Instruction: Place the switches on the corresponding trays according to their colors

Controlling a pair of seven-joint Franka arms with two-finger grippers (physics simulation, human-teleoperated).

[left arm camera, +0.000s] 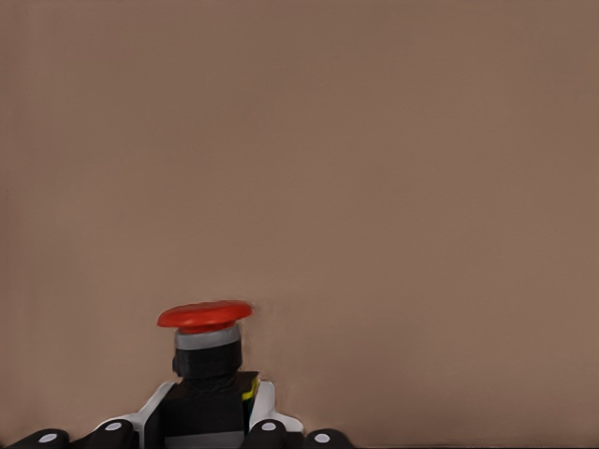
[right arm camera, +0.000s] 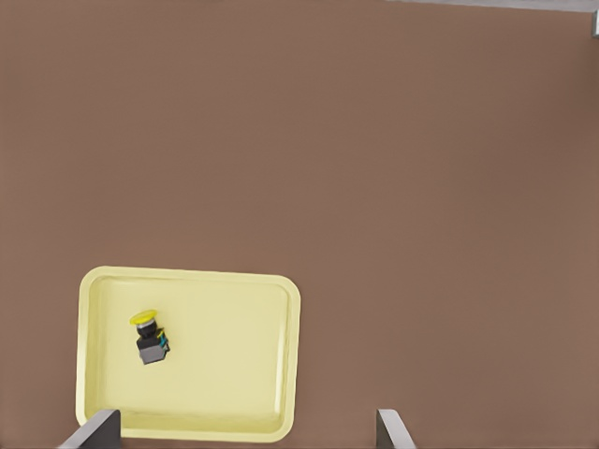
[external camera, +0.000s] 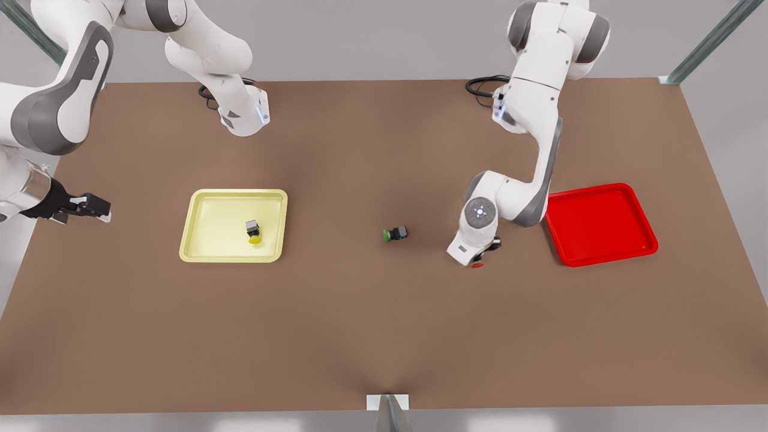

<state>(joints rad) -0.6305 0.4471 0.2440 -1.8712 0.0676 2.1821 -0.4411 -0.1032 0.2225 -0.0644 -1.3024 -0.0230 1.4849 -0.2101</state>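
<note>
The red switch (left arm camera: 206, 315) has a dark body and a round red cap, and my left gripper (left arm camera: 208, 413) is shut on the body. In the front view this gripper (external camera: 480, 255) hangs low over the table just left of the red tray (external camera: 600, 225), with the red cap (external camera: 478, 264) peeking out below it. The yellow switch (external camera: 254, 231) lies on its side inside the pale yellow tray (external camera: 216, 228). My right gripper (external camera: 90, 207) waits open at the front view's left edge. Its wrist view looks down on the yellow tray (right arm camera: 234, 355) and the yellow switch (right arm camera: 148, 339).
A green-capped switch (external camera: 395, 234) lies on its side on the brown table (external camera: 360, 330) between the two trays. Arm cables (external camera: 483, 87) lie at the back edge. A metal bracket (external camera: 388, 408) sits at the front edge.
</note>
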